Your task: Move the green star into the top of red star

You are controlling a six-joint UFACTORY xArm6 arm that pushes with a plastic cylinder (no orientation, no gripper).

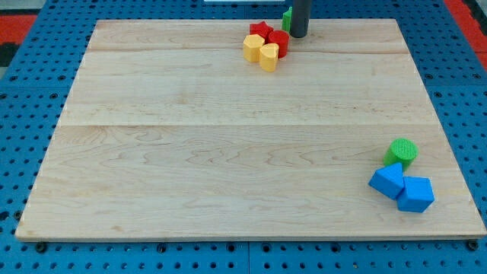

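Dark and upright, the rod comes down at the view's top edge, my tip point(298, 35) resting on the wooden board point(228, 152). It holds nothing and touches the green star point(287, 18), which peeks out at its left side, just right of the red star point(261, 30) and the yellow blocks point(260, 50).

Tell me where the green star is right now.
The green star sits at the view's top edge of the board, mostly hidden behind my tip, just to the view's right of the red star.
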